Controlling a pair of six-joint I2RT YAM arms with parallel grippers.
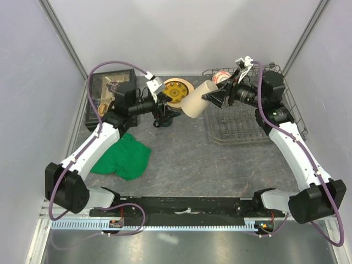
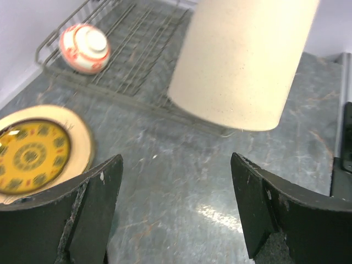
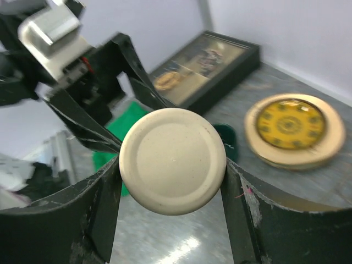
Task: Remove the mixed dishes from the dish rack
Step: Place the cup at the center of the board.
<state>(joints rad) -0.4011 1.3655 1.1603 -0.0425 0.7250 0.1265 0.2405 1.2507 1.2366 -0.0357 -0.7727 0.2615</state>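
White shells over chunky black joints on both the left arm and the right arm. A purple cable loops along each. On the left gripper the black fingers look scuffed, edges chipped pale.

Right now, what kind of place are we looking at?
Probably a robot test booth in a lab, set up like a kitchen drying spot. Plain walls box in a grey table, two robot arms are bolted to it, and a dish rack sits there.

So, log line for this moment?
right fingers: shut on cup, held sideways in air | left fingers: open, facing cup | bowl: in rack | plate: on table
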